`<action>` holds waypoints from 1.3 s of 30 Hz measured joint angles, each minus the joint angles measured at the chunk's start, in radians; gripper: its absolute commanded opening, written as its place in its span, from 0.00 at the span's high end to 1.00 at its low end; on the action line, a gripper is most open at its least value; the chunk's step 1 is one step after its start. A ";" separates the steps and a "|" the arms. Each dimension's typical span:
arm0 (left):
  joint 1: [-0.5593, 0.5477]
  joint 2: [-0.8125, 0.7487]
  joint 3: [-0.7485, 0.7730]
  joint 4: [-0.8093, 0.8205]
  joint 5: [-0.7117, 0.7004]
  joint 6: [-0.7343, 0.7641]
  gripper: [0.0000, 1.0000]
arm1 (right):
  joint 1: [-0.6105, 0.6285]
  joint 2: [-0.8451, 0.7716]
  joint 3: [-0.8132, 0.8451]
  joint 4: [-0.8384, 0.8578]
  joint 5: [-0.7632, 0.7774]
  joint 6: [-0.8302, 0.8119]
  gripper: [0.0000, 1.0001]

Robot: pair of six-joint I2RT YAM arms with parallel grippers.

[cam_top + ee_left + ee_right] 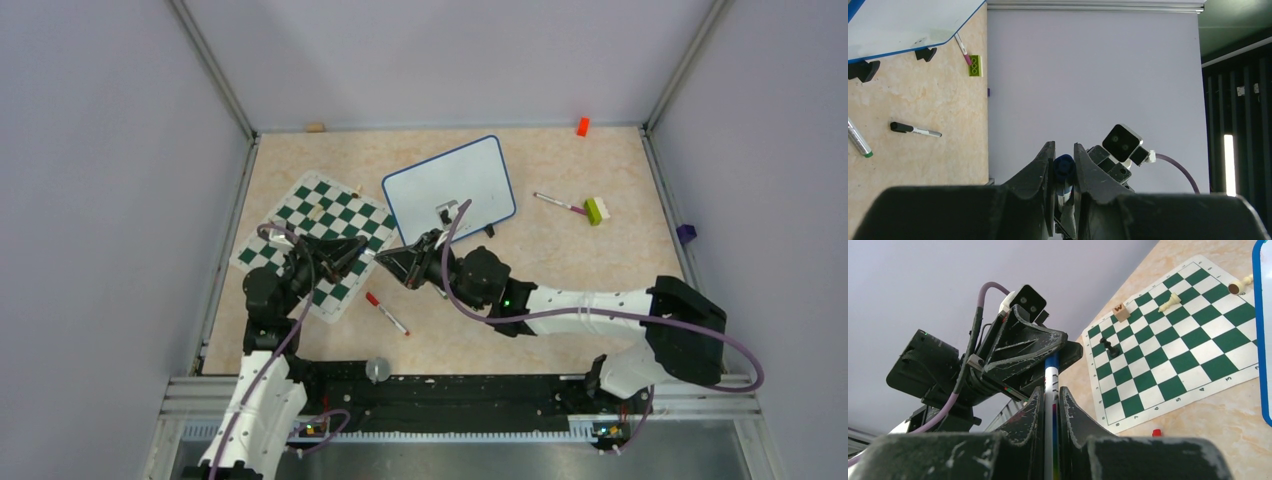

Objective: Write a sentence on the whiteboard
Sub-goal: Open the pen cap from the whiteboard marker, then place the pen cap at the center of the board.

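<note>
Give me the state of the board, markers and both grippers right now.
whiteboard: blank, nothing written.
left gripper: jaws shut on the blue marker at its cap.
right gripper: jaws shut on the blue marker's barrel.
blue marker: capped, held aloft between the two.
red marker: capped, lying loose on the table.
</note>
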 measured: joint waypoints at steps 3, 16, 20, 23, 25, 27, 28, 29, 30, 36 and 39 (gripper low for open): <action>-0.002 0.006 0.000 0.003 0.005 0.003 1.00 | 0.000 -0.009 -0.010 0.000 0.003 0.001 1.00; 0.099 0.217 -0.001 -0.006 -0.018 0.174 1.00 | 0.001 -0.516 -0.384 -0.230 0.108 0.066 1.00; 0.099 0.253 0.014 -0.138 -0.042 0.331 1.00 | 0.001 -0.654 -0.400 -0.404 0.196 0.079 1.00; 0.099 0.274 0.017 -0.221 -0.072 0.433 1.00 | 0.001 -0.703 -0.389 -0.556 0.269 0.079 1.00; 0.098 0.284 0.013 -0.251 -0.096 0.478 1.00 | 0.001 -0.706 -0.376 -0.634 0.301 0.078 1.00; 0.094 0.296 0.000 -0.271 -0.127 0.525 1.00 | 0.001 -0.704 -0.360 -0.704 0.316 0.076 1.00; 0.092 0.304 -0.005 -0.278 -0.140 0.544 0.98 | 0.001 -0.700 -0.353 -0.722 0.318 0.072 1.00; 0.089 0.319 -0.010 -0.286 -0.154 0.564 0.96 | 0.001 -0.692 -0.343 -0.740 0.318 0.067 1.00; 0.085 0.336 -0.012 -0.296 -0.166 0.584 0.93 | 0.001 -0.678 -0.326 -0.764 0.318 0.061 1.00; 0.072 0.478 0.016 -0.383 -0.213 0.727 0.83 | 0.001 -0.564 -0.213 -0.856 0.296 0.023 1.00; 0.071 0.529 0.047 -0.409 -0.229 0.773 0.59 | 0.001 -0.527 -0.180 -0.891 0.260 0.006 1.00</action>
